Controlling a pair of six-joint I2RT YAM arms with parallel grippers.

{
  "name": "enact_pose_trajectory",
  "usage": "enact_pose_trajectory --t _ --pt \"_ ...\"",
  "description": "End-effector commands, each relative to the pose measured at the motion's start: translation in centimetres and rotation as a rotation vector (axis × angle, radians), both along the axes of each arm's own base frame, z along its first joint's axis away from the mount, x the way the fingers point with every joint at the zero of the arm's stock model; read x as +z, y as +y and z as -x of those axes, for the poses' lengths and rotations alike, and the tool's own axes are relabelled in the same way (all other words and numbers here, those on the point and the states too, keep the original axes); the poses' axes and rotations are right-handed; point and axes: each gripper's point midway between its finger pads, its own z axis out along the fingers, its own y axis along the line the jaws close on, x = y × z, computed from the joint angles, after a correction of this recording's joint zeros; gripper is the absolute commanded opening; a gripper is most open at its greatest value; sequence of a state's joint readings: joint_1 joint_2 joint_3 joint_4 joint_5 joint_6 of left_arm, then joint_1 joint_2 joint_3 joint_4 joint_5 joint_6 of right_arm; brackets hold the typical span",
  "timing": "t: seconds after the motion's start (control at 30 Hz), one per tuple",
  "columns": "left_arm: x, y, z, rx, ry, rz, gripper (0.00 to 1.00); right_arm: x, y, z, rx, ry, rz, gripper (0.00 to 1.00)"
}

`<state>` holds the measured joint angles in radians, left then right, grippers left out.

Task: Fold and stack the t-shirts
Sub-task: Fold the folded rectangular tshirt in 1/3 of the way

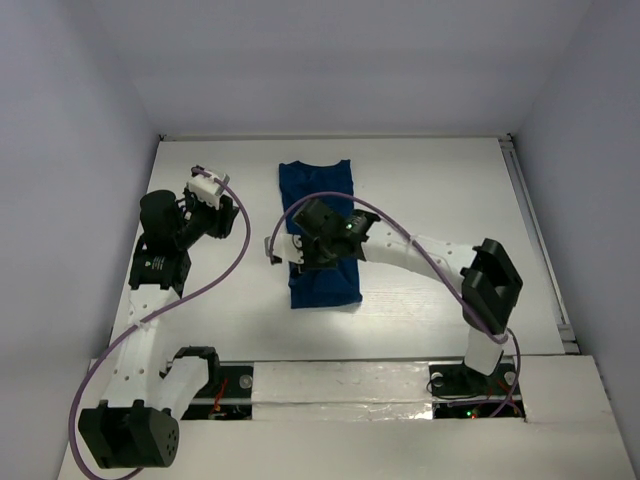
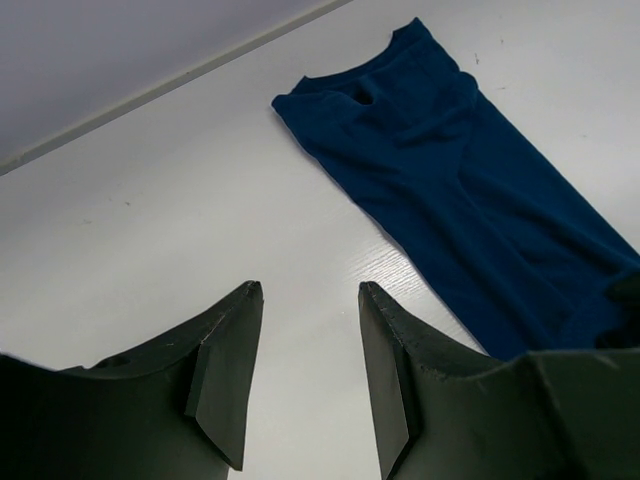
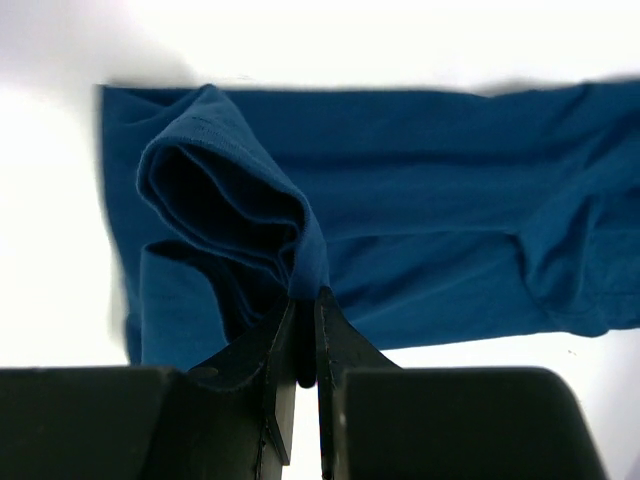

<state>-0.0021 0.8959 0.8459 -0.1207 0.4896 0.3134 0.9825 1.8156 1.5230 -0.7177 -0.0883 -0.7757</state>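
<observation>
A dark blue t-shirt (image 1: 318,183) lies in the middle of the white table (image 1: 450,190), folded lengthwise into a long strip with the collar at the far end. My right gripper (image 1: 298,250) hovers over its near half. In the right wrist view that gripper (image 3: 306,297) is shut on a raised fold of the t-shirt (image 3: 430,200), lifted into a loop near the hem end. My left gripper (image 1: 228,218) is to the left of the cloth. It stands open (image 2: 310,287) over bare table with nothing between its fingers, and the t-shirt (image 2: 470,190) lies ahead to its right.
White walls close in the table at the back and on both sides. A metal rail (image 1: 535,230) runs along the right edge. Purple cables (image 1: 240,255) loop off both arms. The arm bases sit at the near edge.
</observation>
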Motion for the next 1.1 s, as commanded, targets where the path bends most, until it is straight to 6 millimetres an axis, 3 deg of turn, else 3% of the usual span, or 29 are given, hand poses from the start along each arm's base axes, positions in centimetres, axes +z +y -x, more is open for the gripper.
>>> enact_pose_trajectory --t 0.0,0.37,0.73,1.07 --pt "1.9 0.0 -0.1 -0.008 -0.062 0.004 0.41 3.1 1.4 -3.6 0.006 -0.082 -0.074 0.00" --pt "1.7 0.0 -0.4 -0.007 -0.060 0.008 0.41 1.7 1.4 -8.6 -0.043 -0.083 -0.057 0.00" --pt "1.7 -0.1 -0.2 -0.009 -0.058 0.012 0.41 0.6 1.9 -11.5 -0.069 -0.092 -0.043 0.00" --pt "1.7 -0.3 -0.2 -0.020 -0.054 0.018 0.41 -1.2 1.0 -13.9 -0.102 -0.089 -0.002 0.00"
